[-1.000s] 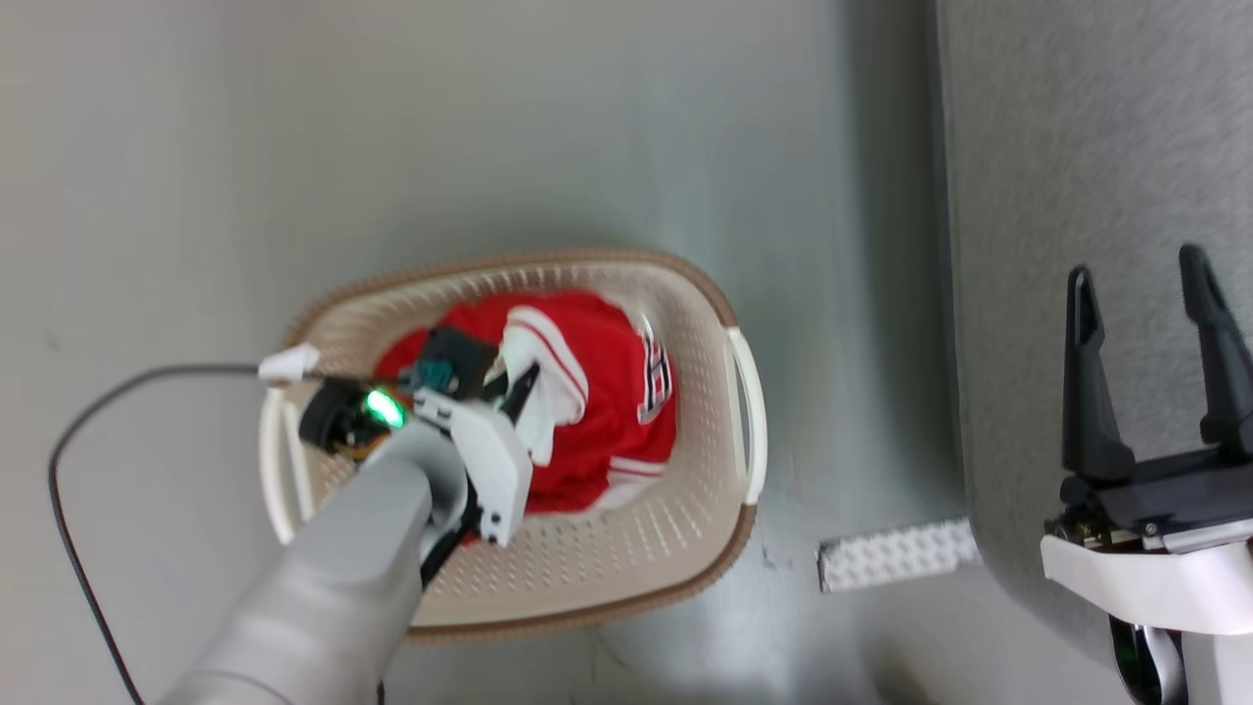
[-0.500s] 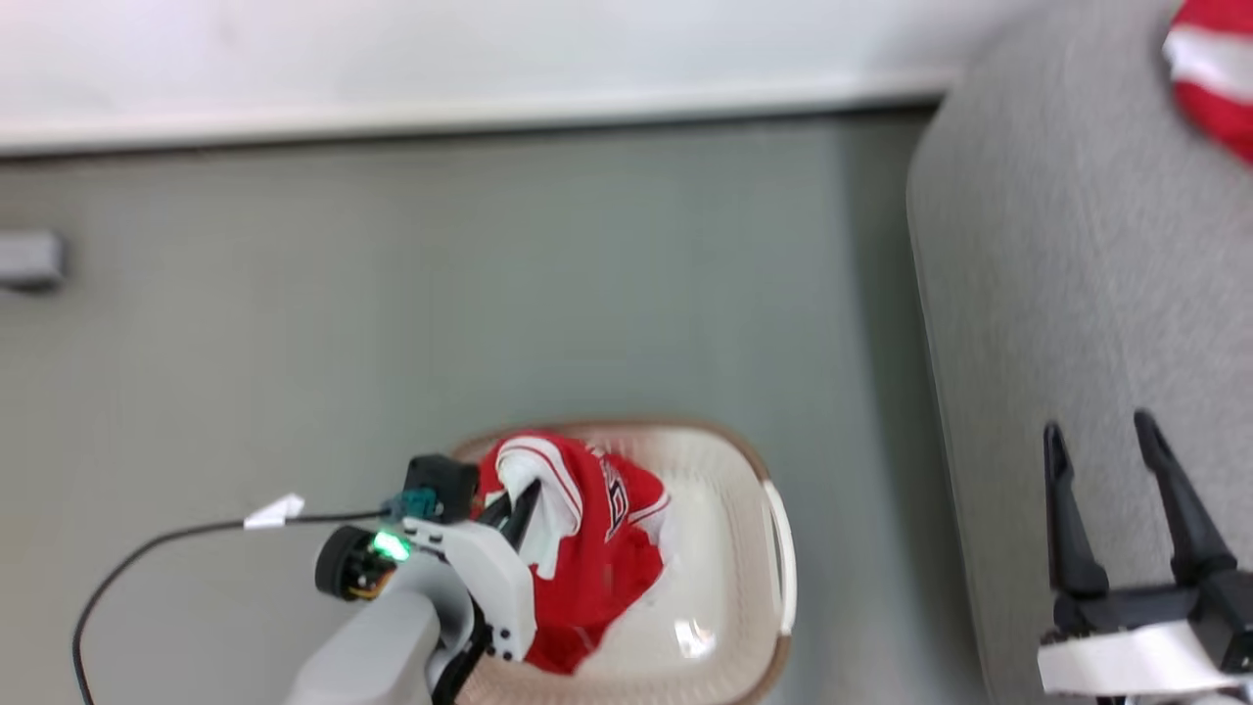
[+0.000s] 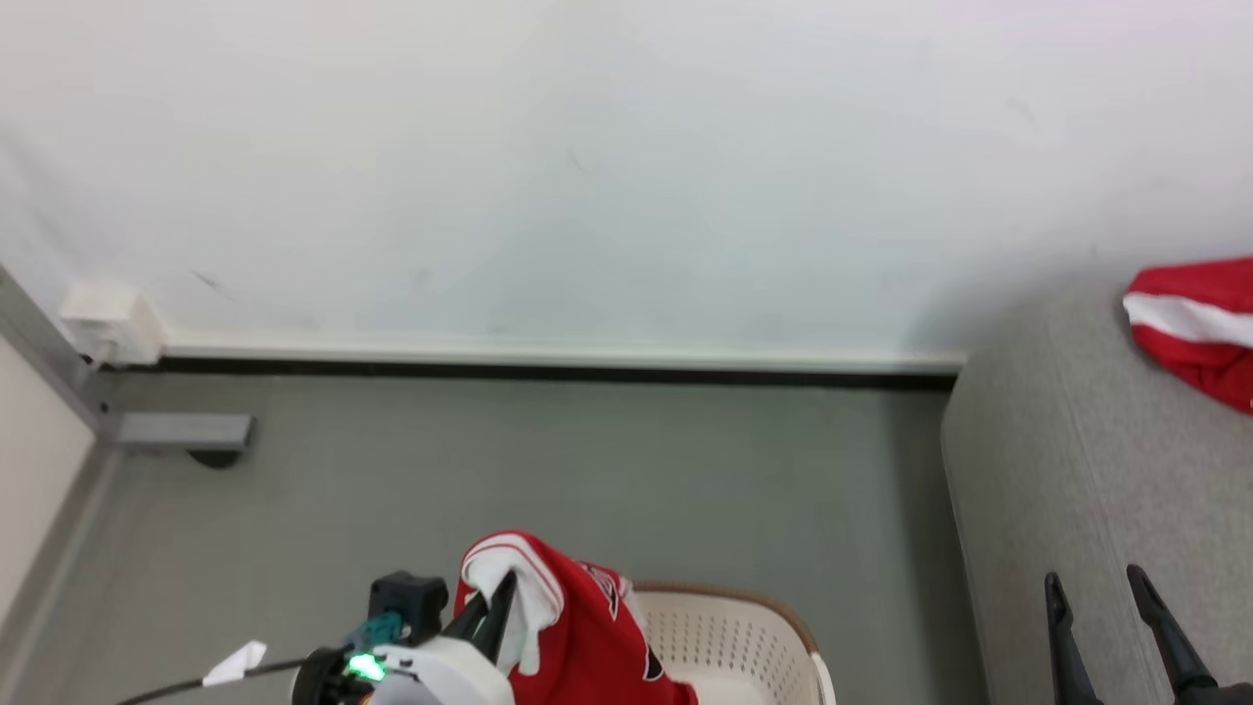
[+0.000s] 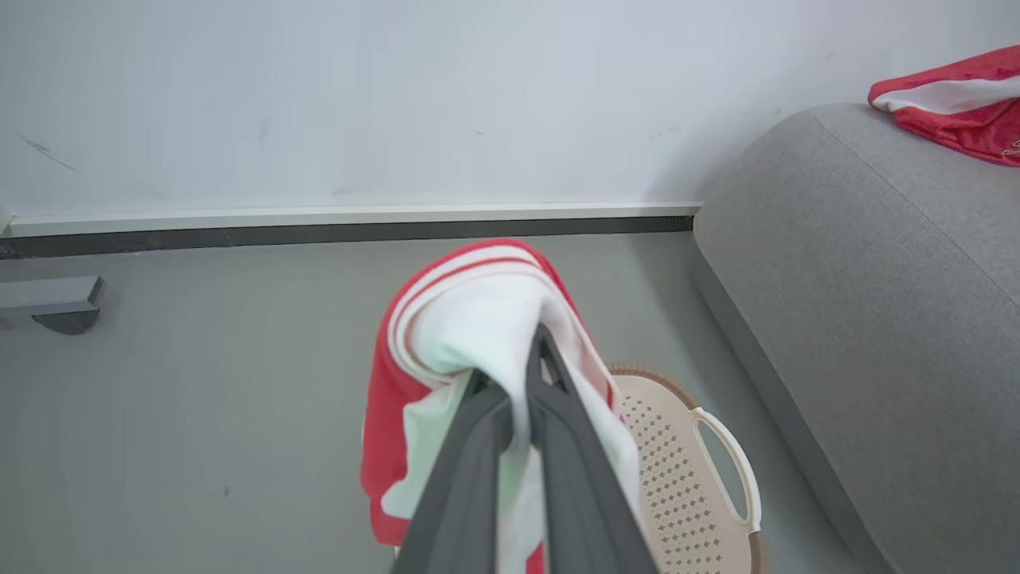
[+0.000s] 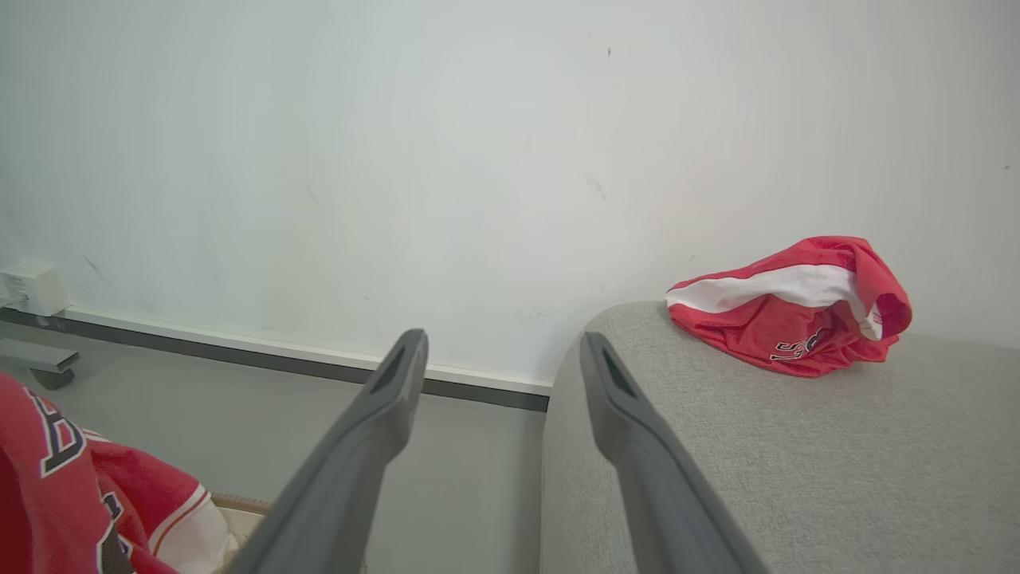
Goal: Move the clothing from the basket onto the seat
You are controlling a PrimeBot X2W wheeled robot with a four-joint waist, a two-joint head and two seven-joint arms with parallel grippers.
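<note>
Left hand point(image 4: 514, 367) pressed together, pinching a white-trimmed fold of red jersey point(image 4: 470, 311). Cloth hangs above basket point(image 4: 701, 462), probably raised so it clears the rim on the way to seat point(image 4: 876, 279). Right hand point(image 5: 502, 351) spread, empty, at seat edge. Second red garment point(image 5: 789, 311) lies on seat

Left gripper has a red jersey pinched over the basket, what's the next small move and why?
Probably carry the left gripper rightward toward the sofa: it is shut on the red jersey, lifted over the basket, and the sofa has bare cushion near another red garment.
</note>
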